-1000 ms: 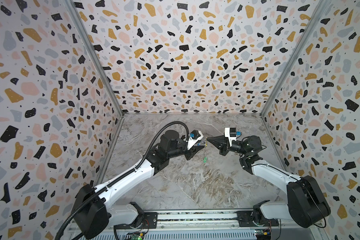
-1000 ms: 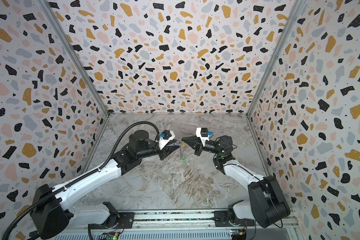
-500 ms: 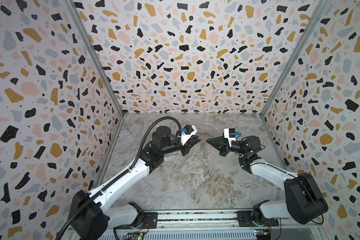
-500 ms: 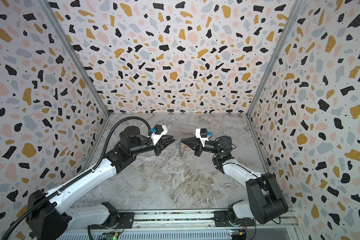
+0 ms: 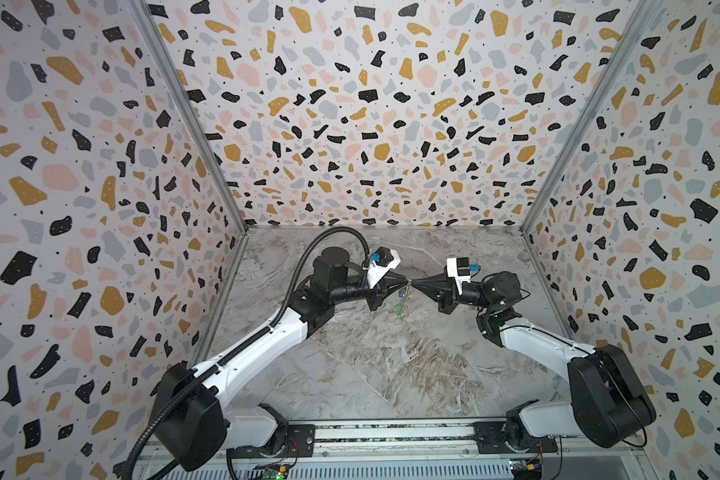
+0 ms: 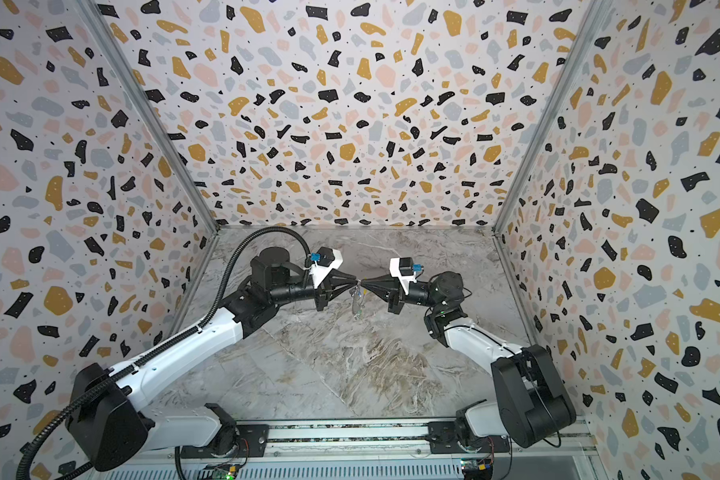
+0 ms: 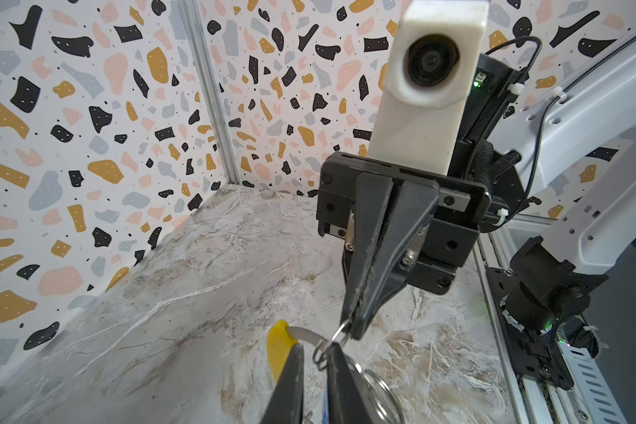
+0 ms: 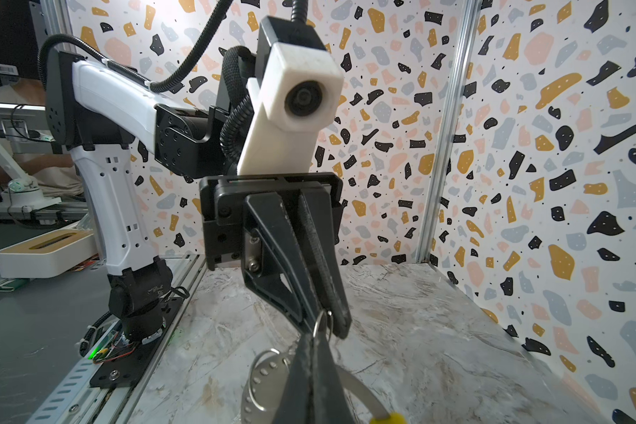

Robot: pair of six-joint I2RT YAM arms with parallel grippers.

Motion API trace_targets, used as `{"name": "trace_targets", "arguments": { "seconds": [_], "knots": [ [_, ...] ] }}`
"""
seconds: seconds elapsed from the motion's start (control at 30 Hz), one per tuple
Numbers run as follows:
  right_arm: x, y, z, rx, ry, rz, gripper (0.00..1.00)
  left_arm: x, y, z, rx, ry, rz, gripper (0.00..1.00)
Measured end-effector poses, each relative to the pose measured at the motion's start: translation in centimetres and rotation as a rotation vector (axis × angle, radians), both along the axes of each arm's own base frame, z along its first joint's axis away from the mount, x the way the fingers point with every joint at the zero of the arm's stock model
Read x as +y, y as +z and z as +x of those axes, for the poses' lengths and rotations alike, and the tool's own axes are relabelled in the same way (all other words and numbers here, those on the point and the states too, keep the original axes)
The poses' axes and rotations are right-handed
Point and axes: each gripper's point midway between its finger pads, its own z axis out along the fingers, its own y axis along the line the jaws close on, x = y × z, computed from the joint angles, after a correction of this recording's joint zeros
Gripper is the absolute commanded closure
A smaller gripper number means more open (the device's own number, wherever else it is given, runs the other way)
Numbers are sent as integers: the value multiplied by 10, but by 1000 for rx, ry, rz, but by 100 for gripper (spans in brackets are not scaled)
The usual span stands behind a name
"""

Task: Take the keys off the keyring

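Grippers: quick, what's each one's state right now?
Left gripper: still closing on the small ring.
Right gripper: closed on the same small ring.

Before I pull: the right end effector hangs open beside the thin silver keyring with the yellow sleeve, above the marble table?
Not open: the right end effector is shut on a small silver split ring beside the silver keyring; the left wrist view shows it.
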Motion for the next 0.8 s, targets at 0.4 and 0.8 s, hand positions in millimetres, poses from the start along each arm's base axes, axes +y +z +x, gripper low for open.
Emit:
{"name": "trace_targets", "arguments": {
  "seconds": [0.4,0.8],
  "knots": [
    [-1,1,5,8,-6,0,94,-1,1,-3,2,-28,-11,100],
    [-21,22,31,-123,-224,-119,70,-1,22,22,-57,75,139,100]
  ]
}}
